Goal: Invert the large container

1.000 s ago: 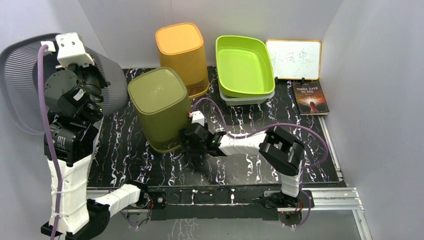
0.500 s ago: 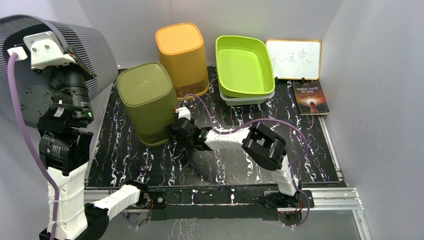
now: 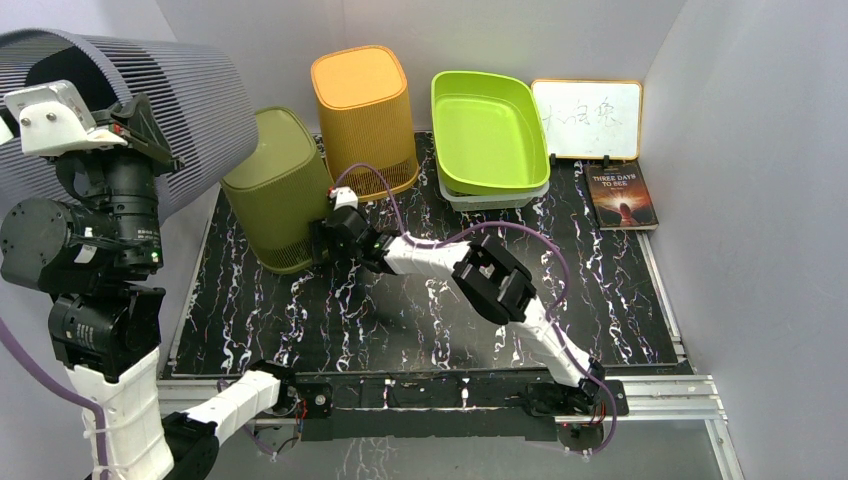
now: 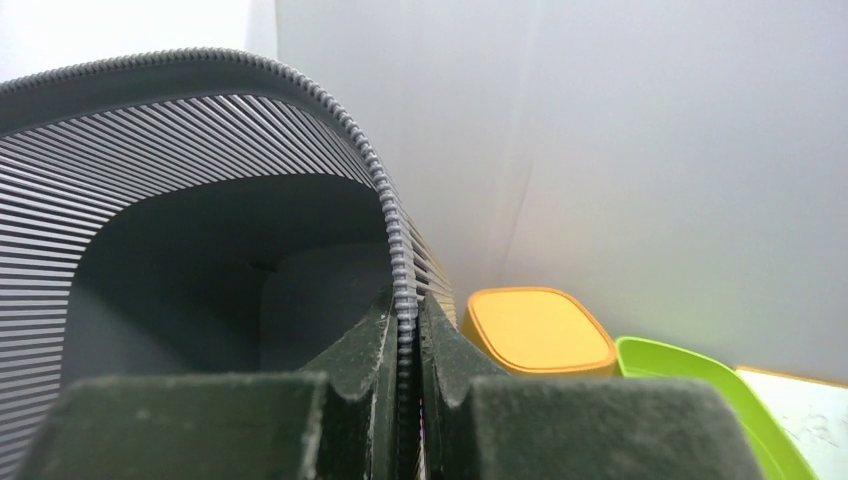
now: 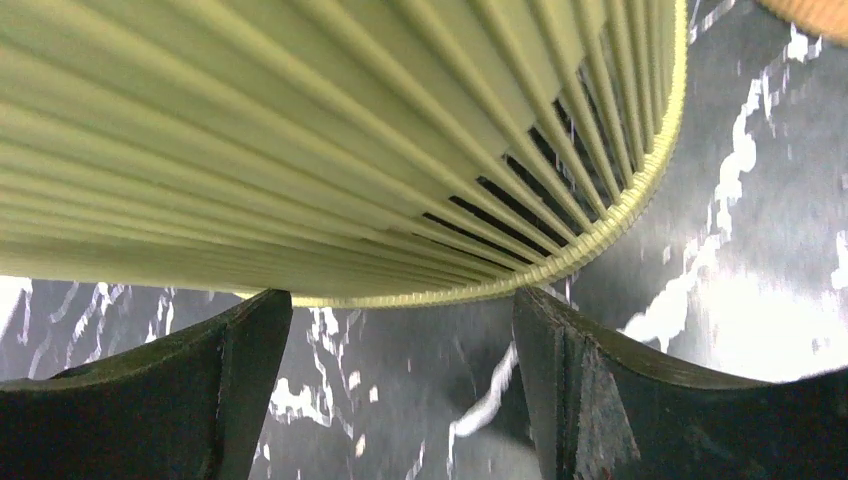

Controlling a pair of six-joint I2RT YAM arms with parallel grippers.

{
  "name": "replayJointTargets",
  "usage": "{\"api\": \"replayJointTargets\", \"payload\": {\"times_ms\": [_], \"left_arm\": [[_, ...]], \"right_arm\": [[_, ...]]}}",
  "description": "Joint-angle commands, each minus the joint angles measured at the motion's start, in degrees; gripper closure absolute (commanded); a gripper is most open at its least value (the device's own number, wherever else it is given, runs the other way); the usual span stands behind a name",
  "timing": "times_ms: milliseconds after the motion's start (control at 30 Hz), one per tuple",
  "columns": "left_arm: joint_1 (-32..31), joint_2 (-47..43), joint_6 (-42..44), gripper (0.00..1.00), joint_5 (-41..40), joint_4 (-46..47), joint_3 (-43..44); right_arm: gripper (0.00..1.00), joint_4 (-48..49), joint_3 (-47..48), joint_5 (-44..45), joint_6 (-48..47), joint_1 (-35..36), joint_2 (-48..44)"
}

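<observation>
Rim of the grey ribbed basket (image 3: 200,90), held sideways at ten o'clock, is clamped by the left gripper (image 4: 408,320); the right gripper (image 5: 395,310) is spread apart.

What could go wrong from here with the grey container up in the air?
1. The left gripper holds the grey container only by a pinch on its rim, so it could slip or swing when turned.
2. The olive bin stands close beside it, with the open right gripper at its base. Bringing the container down could hit either.
</observation>
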Motion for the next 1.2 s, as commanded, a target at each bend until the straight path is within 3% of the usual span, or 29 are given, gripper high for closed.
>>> {"api": "replayJointTargets", "payload": {"times_ms": [0,133,267,467,567,833,1167], "left_arm": [[1.2,-1.1,-3.1,1.0,8.6,2.5,3.4],[2.2,0.2,-4.9,1.0,11.2,-2.3,7.1],[3.3,0.0,-6.7,1.0,13.0,-5.3,8.4],[4.6,-0.7,-10.7,1.0,16.8,-9.0,10.2],[5.4,-0.4,-12.7,1.0,19.6,-11.6,10.8],[7.8,-1.9,-21.9,1.0,35.1,-14.8,5.7],[10.3,-7.8,-34.2,1.0,51.4,-5.1,-12.3]], "right_arm": [[0.2,8.2,11.2,-1.7,2.5,-2.4,5.4],[0.2,15.2,14.8,-3.2,5.3,-4.1,9.5],[0.2,15.4,13.0,-1.7,4.0,-4.5,6.9],[0.2,24.0,-16.0,5.0,4.1,-4.3,-12.9],[0.2,24.2,-25.7,7.5,2.3,-4.1,-21.9],[0.18,12.9,-37.8,18.6,-2.9,-5.6,-41.8],[0.15,-0.1,-40.1,30.0,-5.4,-18.2,-59.0]]}}
